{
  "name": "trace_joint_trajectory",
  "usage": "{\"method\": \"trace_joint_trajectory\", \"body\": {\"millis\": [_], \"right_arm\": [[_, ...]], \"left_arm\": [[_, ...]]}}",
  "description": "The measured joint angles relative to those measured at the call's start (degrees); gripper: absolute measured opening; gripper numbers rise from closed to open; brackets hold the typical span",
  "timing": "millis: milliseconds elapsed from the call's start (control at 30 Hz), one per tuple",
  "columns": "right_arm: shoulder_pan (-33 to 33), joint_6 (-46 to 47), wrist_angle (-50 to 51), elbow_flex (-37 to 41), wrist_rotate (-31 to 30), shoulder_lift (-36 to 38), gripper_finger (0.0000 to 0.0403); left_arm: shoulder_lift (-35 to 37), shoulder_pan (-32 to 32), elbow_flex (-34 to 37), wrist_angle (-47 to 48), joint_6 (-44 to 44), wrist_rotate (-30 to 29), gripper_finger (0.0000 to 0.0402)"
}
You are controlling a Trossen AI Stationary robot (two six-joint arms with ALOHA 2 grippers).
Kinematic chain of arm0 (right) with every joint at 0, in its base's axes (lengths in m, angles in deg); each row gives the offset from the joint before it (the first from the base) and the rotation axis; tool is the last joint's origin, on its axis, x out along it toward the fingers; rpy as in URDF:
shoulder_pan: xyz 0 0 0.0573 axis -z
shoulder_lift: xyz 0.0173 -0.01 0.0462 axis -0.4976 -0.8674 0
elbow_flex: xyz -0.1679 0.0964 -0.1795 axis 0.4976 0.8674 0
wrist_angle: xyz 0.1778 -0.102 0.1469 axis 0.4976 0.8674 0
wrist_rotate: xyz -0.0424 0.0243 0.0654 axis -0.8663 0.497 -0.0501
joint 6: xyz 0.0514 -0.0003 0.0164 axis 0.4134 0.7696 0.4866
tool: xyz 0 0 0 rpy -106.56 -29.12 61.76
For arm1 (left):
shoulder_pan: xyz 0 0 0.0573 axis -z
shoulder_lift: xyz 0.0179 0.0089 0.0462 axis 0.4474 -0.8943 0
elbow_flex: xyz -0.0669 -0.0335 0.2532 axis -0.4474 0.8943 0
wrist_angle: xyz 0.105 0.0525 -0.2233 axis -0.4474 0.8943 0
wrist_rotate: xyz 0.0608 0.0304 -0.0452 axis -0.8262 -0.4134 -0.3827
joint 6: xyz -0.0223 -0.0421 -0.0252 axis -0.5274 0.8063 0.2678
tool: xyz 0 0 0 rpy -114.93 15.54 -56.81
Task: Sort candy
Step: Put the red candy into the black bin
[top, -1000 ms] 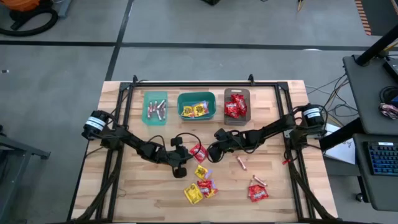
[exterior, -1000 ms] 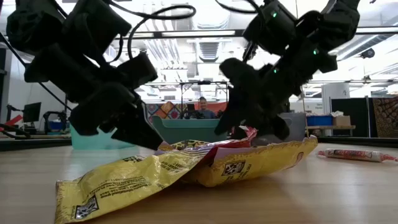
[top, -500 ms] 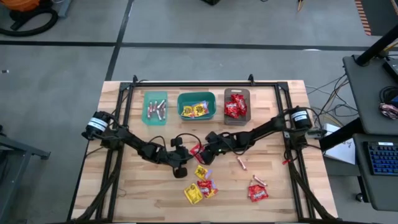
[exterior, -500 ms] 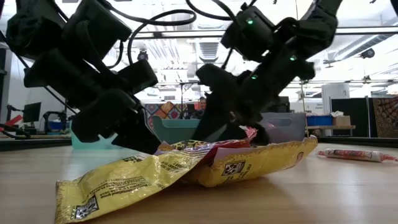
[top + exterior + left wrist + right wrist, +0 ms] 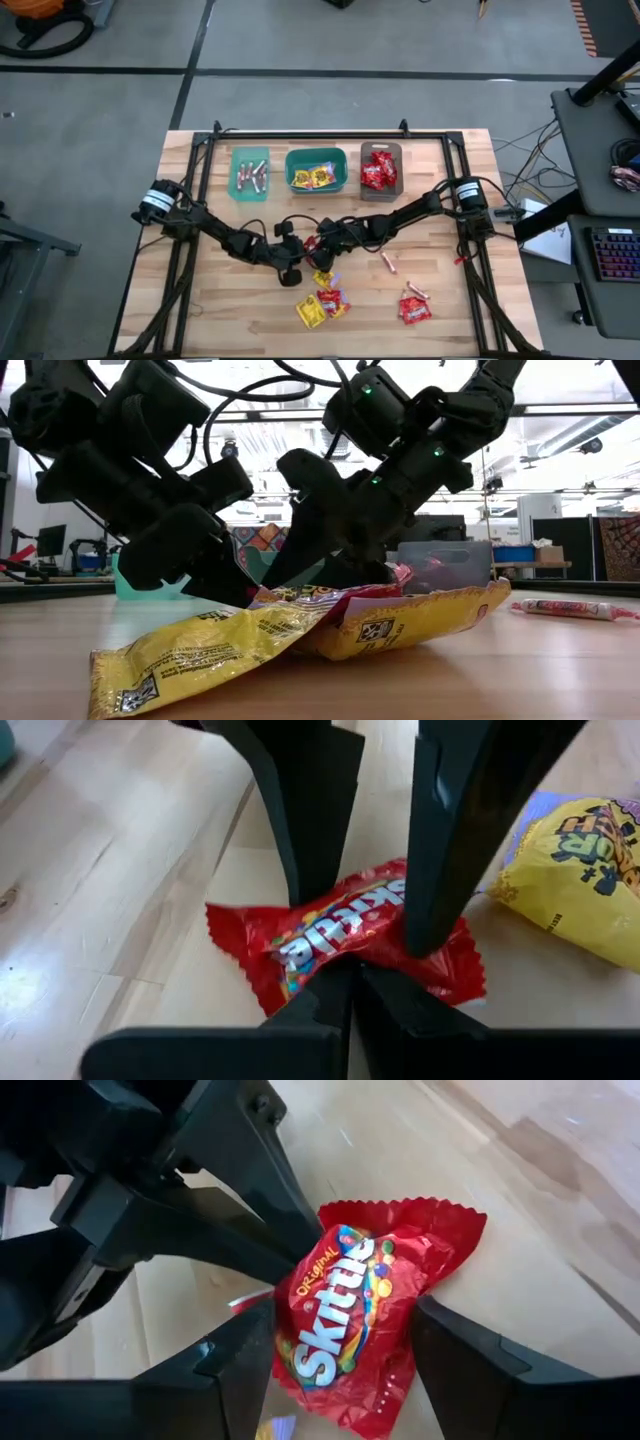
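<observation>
A shiny red packet [image 5: 350,1305] lies flat on the wooden table near its middle [image 5: 311,243]. My right gripper [image 5: 340,1330] is open and comes down from the right, one finger on each side of the packet. My left gripper [image 5: 352,982] is shut and reaches in from the left, its tips at the packet's crimped edge. A yellow packet [image 5: 580,870] lies beside the red one. More yellow and red packets [image 5: 320,305] lie toward the near edge. My left gripper's shut fingertips [image 5: 300,1252] meet the red packet's crimped edge [image 5: 345,965], slanting down from the table's left. The packet lies flat on the table. My right gripper's open fingers [image 5: 435,920] come from above and stand on the packet's two sides [image 5: 445,955], across the packet, which lies flat.
Three bins stand along the far side: a teal one with pinkish sticks [image 5: 250,175], a teal one with yellow packets [image 5: 316,170], a grey-brown one with red packets [image 5: 380,168]. A loose stick [image 5: 390,262] and red packets [image 5: 415,306] lie to the right. A black frame borders the table.
My right gripper has moved toward the table's left and down, from beside the red packet to over it, with its fingers now on either side of it. The red packet has stayed in place.
</observation>
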Motion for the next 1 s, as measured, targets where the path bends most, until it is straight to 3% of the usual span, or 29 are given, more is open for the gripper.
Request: {"method": "trace_joint_trajectory", "body": {"millis": [167, 433, 600, 833, 1000], "right_arm": [[0.0, -2.2, 0.1, -1.5, -0.3, -1.5, 0.0184], [0.0, -4.6, 0.0, -2.4, -0.5, -0.9, 0.0069], [0.0, -6.4, 2.3, -1.8, -0.5, 1.8, 0.0017], [0.6, -9.3, 12.2, -1.5, -0.6, 8.4, 0.0009], [1.2, -11.2, 23.3, -1.5, -5.8, 15.0, 0.0009]], "left_arm": [[0.4, 0.0, 0.2, -0.8, 0.0, -0.4, 0.0], [2.4, 0.4, 0.3, 1.4, 0.3, -0.6, 0.0], [6.4, 0.4, 0.2, 6.9, 0.5, 0.7, 0.0], [16.8, 0.8, 0.0, 19.2, 0.1, 0.5, 0.0], [25.2, 0.8, -0.1, 26.3, 0.2, 0.1, 0.0]]}}
